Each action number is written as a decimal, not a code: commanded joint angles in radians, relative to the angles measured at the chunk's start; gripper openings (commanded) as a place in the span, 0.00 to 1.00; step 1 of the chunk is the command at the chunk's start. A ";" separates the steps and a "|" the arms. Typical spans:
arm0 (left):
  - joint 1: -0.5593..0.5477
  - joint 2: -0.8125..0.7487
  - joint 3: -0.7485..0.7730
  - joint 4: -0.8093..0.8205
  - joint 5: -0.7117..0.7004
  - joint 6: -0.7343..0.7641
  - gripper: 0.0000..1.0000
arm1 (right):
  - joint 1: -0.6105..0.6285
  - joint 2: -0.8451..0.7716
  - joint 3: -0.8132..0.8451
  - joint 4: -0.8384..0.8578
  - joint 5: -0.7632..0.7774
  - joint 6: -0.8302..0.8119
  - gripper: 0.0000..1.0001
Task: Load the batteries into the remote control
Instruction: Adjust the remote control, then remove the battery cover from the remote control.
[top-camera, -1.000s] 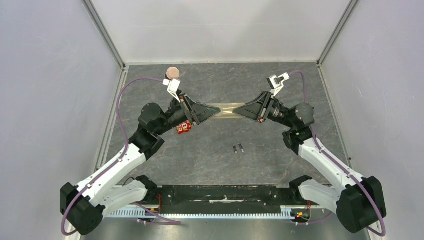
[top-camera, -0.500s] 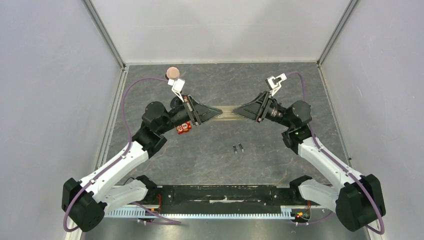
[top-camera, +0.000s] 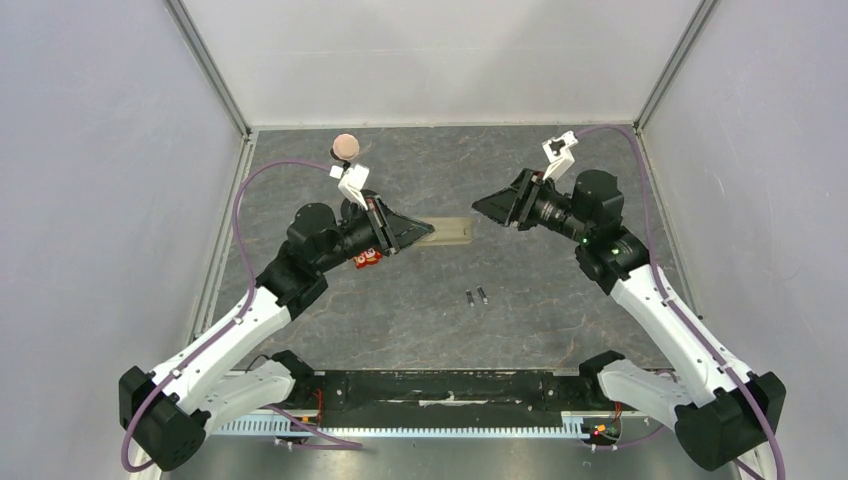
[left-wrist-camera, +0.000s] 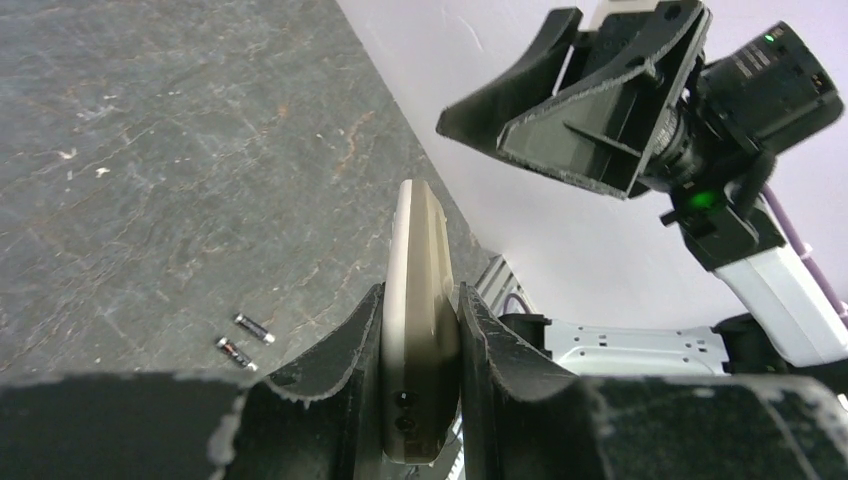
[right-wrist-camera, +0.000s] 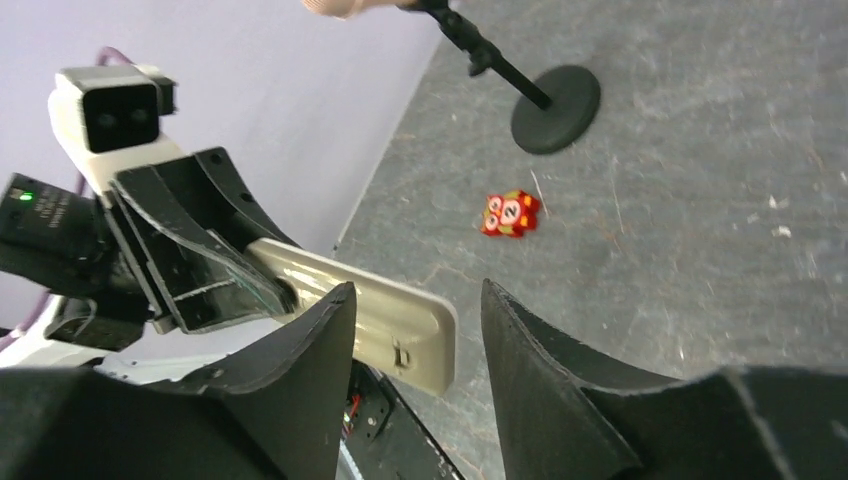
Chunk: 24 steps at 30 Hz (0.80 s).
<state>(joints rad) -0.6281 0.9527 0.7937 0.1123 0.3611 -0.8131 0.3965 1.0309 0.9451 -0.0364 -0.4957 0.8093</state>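
The remote control (top-camera: 452, 231), tan back showing, is held off the table by one end in my left gripper (top-camera: 427, 231), which is shut on it. In the left wrist view the remote control (left-wrist-camera: 419, 270) stands on edge between the left gripper (left-wrist-camera: 420, 296) fingers. My right gripper (top-camera: 480, 207) is open, just beyond and above the remote's free end, touching nothing. Seen from the right wrist, the remote control (right-wrist-camera: 372, 318) points toward the open right gripper (right-wrist-camera: 415, 292). Two batteries (top-camera: 476, 296) lie side by side on the table nearer me; both batteries (left-wrist-camera: 244, 340) also appear in the left wrist view.
A small red gadget (top-camera: 368, 258) lies on the table under the left arm, and the red gadget (right-wrist-camera: 511, 213) also shows in the right wrist view. A round pinkish knob on a black stand (top-camera: 345, 146) is at the back left. White walls enclose the grey mat (top-camera: 560, 300).
The left gripper closed on the remote's end. The right gripper opened, let go of the other end and drew away toward the back. The batteries stayed put.
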 joint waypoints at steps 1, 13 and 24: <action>0.001 -0.002 0.047 -0.072 -0.089 0.034 0.02 | 0.058 0.001 0.009 -0.112 0.087 -0.075 0.51; 0.090 0.054 -0.320 0.093 -0.030 -0.133 0.02 | 0.247 0.143 -0.207 0.003 0.181 -0.058 0.62; 0.132 0.084 -0.510 0.191 -0.016 -0.239 0.02 | 0.319 0.350 -0.268 0.190 0.130 0.026 0.47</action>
<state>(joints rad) -0.5076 1.0466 0.3180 0.1986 0.3431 -0.9779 0.6971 1.3266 0.6613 0.0467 -0.3504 0.8089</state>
